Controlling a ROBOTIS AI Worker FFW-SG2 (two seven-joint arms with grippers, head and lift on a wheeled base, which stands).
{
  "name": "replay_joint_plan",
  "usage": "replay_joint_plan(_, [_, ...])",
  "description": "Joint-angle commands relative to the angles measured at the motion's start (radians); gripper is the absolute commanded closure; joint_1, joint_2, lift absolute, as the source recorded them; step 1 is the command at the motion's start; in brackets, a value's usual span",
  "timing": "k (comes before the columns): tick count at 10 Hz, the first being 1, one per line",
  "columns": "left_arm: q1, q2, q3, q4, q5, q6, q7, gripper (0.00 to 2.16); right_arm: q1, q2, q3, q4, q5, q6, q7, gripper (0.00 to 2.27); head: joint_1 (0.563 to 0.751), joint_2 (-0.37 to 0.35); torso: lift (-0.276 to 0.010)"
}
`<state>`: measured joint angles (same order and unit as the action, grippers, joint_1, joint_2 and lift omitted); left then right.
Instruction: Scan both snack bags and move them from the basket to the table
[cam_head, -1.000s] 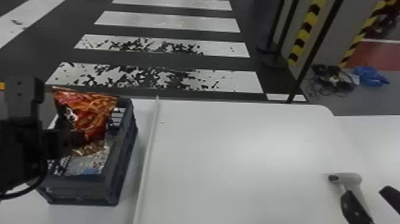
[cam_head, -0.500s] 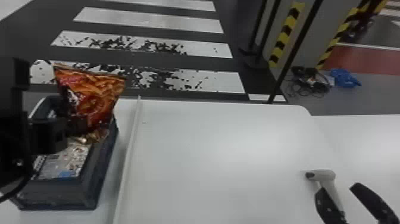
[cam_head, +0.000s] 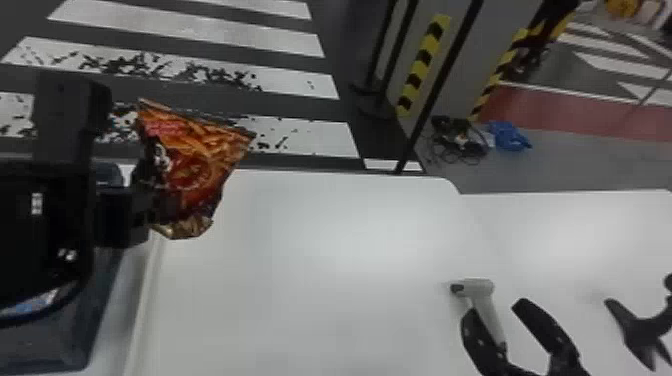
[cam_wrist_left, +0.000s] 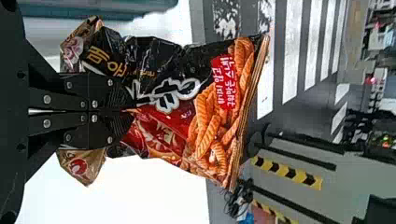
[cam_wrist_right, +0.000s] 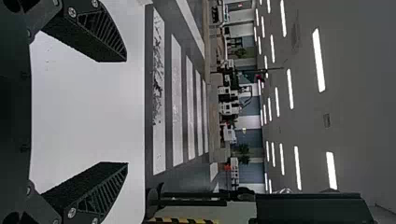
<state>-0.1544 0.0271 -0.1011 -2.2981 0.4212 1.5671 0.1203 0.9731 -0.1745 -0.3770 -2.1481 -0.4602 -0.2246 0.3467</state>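
- The snack bag (cam_head: 192, 170) has been carried out from over the basket (cam_head: 55, 340), where it was seen in the earlier frames, and is now seen past the basket's side, toward the middle of the surface (cam_head: 325, 275).
- The head view has been turned toward the robot's right, so that the scanner (cam_head: 482, 290), the surface and the floor markings are all seen shifted to the left, and more of the room is shown at the right.
- The surface is white and is crossed near the basket by a raised pale strip (cam_head: 145, 305). The basket is partly covered by the left arm.
- Beyond the surface, a dark floor is marked with worn white stripes (cam_head: 295, 135); farther right, yellow and black bands (cam_head: 425, 65), tangled cables (cam_head: 457, 140), a blue bundle (cam_head: 507, 136) and a red floor area (cam_head: 560, 110) are seen.
- The snack bag is gripped by the left claw (cam_head: 167, 206) near its lower end, its fingers pressed together on the crumpled film; the wider printed part is spread out beyond the fingertips.
- The right claw (cam_head: 496, 310) is held with its fingers wide apart. The scanner's handle is overlapped by one finger in the head view; whether it is touched cannot be told.
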Motion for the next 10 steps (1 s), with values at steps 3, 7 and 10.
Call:
replay_joint_plan(3, [-0.024, -0.03, -0.216, 0.164, -0.09, 0.004, -0.041, 1.66, -0.007, 0.007, 0.021, -0.001, 0.008, 0.0, 0.0, 0.13, 0.695, -0.35, -0.098])
replay_joint_plan(7, [-0.016, -0.03, -0.31, 0.401, -0.168, 0.004, -0.18, 1.66, -0.01, 0.007, 0.024, -0.003, 0.011, 0.0, 0.0, 0.13, 0.695, -0.35, -0.098])
replay_joint_plan(10, [-0.016, -0.03, -0.344, 0.488, -0.196, -0.098, -0.217, 1.66, -0.011, 0.006, 0.03, -0.003, 0.008, 0.0, 0.0, 0.13, 0.695, -0.35, -0.098])
